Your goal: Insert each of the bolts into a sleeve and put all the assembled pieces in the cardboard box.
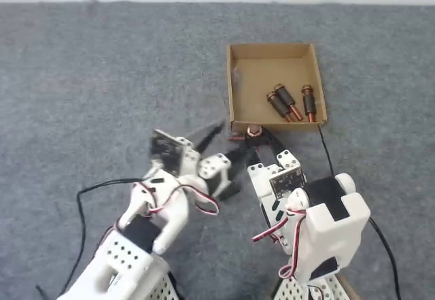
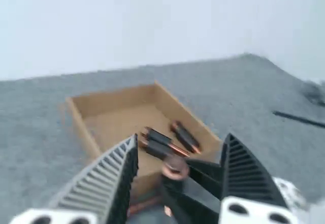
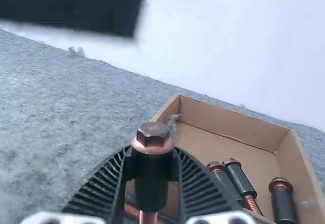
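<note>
Carpet to be treated as the hazard: grey pile, soft, apt to swallow anything dropped short. Aim for the cardboard box, at 1 o'clock from the carpet's middle in the high view, open-topped and low-walled. Work with the right gripper, poised at 6 o'clock of the box, just at the near wall, and clamped snugly on an assembled piece: black sleeve upright between the ribbed pads, copper bolt head on top. Raise it enough to carry the lower end over the wall, judged the likeliest snag, then travel toward 12 o'clock before letting go. Leave the left gripper at 8 o'clock of the right one, spread wide and holding nothing, back from the path. Release low over bare floor at 10 to 11 o'clock inside the box, away from the three assembled pieces lying at 4 o'clock near the corner, to avoid a bounce or roll. Open slowly; expect a tip on release, given the upright hold. Mind the small copper-coloured part on the carpet at 7 o'clock of the box, just beside the near wall: probably a bolt, too small to tell for sure.
</note>
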Tool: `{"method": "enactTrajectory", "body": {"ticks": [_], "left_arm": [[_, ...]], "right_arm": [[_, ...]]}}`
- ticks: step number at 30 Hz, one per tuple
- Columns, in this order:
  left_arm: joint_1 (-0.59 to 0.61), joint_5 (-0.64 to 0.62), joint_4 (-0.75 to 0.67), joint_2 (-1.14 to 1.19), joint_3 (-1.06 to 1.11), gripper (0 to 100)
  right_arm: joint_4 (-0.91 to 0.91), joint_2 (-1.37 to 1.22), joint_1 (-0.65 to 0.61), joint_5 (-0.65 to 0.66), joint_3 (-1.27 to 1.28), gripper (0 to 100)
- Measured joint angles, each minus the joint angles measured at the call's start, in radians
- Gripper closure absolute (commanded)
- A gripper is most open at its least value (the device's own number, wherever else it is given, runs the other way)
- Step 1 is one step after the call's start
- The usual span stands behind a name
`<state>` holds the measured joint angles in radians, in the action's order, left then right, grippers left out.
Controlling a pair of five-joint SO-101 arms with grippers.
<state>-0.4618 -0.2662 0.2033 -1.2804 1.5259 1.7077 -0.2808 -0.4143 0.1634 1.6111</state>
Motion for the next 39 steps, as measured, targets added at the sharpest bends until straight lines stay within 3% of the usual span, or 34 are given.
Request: {"method": "enactTrajectory", "body": {"ticks": [7,17,30,33,37,39], "left_arm": [[0.201,0.000,0.003,-0.083,0.015,74],[0.339,0.000,0.012,-0.086,0.176,74],[0.476,0.002,0.388,-0.092,0.178,74],[0.503,0.002,0.437,-0.092,0.178,81],[0.569,0.002,0.443,-0.092,0.178,99],[0.600,0.002,0.443,-0.092,0.178,98]], "right_arm": [[0.000,0.000,0.002,0.000,0.000,99.2],[0.000,0.000,0.002,0.000,0.000,99.2],[0.000,0.000,0.002,0.000,0.000,99.2],[0.000,0.000,0.002,0.000,0.000,99.2],[0.000,0.000,0.002,0.000,0.000,99.2],[0.000,0.000,0.002,0.000,0.000,99.2]]}}
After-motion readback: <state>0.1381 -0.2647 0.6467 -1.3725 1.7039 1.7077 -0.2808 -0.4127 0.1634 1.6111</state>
